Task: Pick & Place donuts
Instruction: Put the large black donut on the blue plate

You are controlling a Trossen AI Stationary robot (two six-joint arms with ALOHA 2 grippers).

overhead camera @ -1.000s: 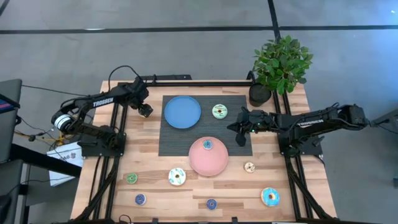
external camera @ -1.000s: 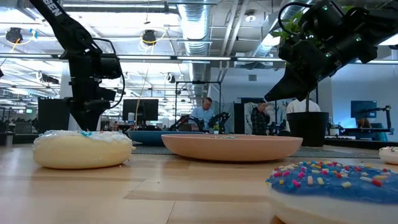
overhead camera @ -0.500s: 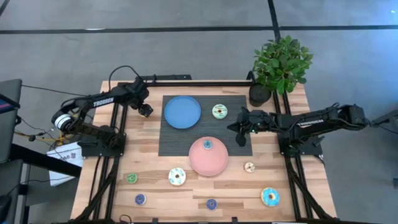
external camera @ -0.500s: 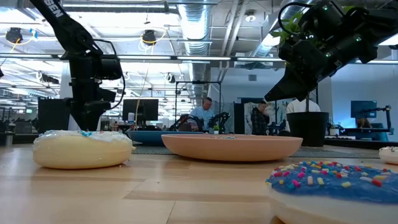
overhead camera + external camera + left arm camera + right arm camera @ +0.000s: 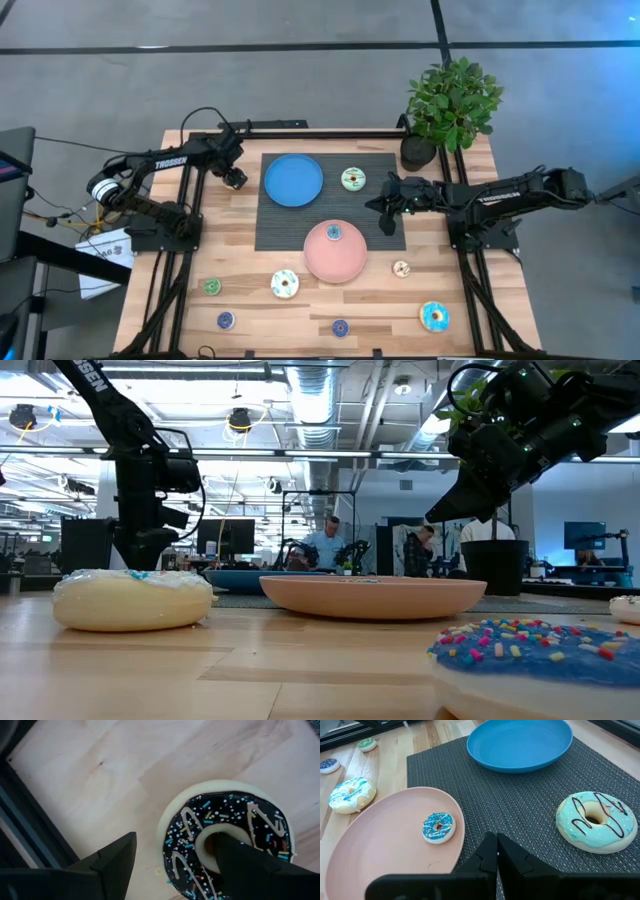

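We are straddling the dark brown donut [image 5: 227, 845] with the left gripper [image 5: 175, 865]: its jaws are standing apart, one finger [image 5: 240, 862] dipping into the centre hole and the other outside the ring, on the wood. So the cream-edged wall of the ring is lying between the fingers, and the coming squeeze depends on that. We cannot tell whether either finger is touching it yet. From above, this donut is hidden under the left gripper [image 5: 233, 177], at the far left of the table [image 5: 180, 240], just left of the dark mat [image 5: 290, 225].

The right gripper [image 5: 385, 207] is hanging over the mat's right side with its fingers pressed together and holding nothing, between the teal donut [image 5: 353, 179] on the mat and the pink plate [image 5: 335, 260]. The left arm is plainly the nearer one to the dark brown donut.

Counting donuts, we are finding nine:
- the dark brown one
- the teal one
- a small blue one [image 5: 334, 233] on the pink plate
- six on the bare wood toward the near edge

We are counting two plates, one blue plate [image 5: 293, 180] and one pink, and one potted plant [image 5: 450, 105] at the far right corner.
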